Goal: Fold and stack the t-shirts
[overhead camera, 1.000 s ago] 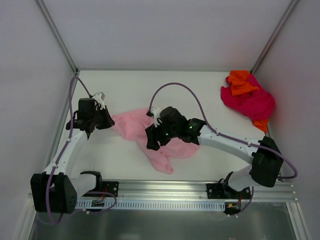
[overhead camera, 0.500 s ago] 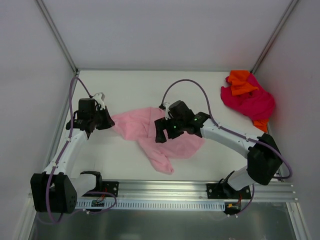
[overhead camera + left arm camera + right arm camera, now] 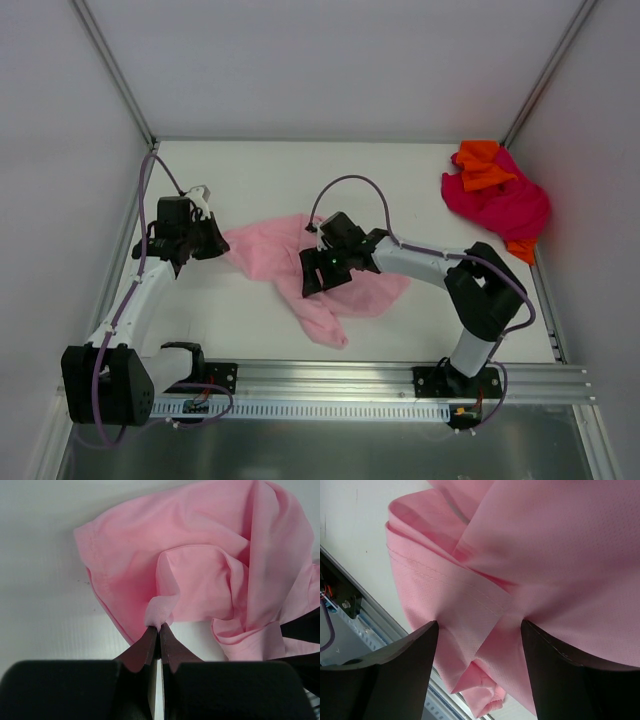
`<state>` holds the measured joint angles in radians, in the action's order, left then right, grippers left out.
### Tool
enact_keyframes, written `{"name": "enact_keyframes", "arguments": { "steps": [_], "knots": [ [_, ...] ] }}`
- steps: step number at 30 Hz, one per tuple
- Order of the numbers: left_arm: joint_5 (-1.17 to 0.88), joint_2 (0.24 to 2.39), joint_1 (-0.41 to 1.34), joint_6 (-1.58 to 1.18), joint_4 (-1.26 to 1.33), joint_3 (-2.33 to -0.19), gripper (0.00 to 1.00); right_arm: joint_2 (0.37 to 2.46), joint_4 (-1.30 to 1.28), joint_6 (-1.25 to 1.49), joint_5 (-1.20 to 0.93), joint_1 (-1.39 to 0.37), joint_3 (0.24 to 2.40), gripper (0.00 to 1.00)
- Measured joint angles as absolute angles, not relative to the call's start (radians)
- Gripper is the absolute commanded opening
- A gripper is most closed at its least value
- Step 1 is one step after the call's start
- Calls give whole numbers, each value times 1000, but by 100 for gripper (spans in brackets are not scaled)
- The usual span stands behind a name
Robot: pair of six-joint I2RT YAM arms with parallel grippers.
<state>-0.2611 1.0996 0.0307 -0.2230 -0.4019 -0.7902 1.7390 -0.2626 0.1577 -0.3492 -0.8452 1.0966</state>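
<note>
The left gripper (image 3: 159, 631) pinches a small fold of the crumpled pink cloth t-shirt (image 3: 200, 570) — jaws closed tight. The right gripper (image 3: 479, 630) stands wide, straddling the shirt's stitched hem (image 3: 445, 586).

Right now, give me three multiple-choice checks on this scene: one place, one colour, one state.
1. Where does the magenta-and-orange pile lie?
A) near left corner
B) far right corner of the table
C) between the arm bases

2. What colour is the t-shirt at the left gripper?
A) pink
B) orange
C) white

3. How is the right gripper?
A) shut on nothing
B) open
C) out of view

Key:
1 B: the top view shows it against the far right walls.
2 A: the left wrist view shows pink cloth pinched in the shut gripper.
3 B: the right wrist view shows it spread wide, with pink cloth across the gap.
</note>
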Motion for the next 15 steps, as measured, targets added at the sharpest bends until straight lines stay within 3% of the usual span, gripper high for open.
{"name": "enact_keyframes", "arguments": {
  "steps": [3,7,15],
  "knots": [
    [-261,1100,31,-223,-402,-790,2,1748,-254,166,-348,-845,1103,65],
    [-262,1100,31,-223,-402,-790,2,1748,-231,178,-347,-845,1123,51],
    [-262,1100,31,-223,-402,-790,2,1748,-202,194,-345,-846,1134,38]
  ]
}}
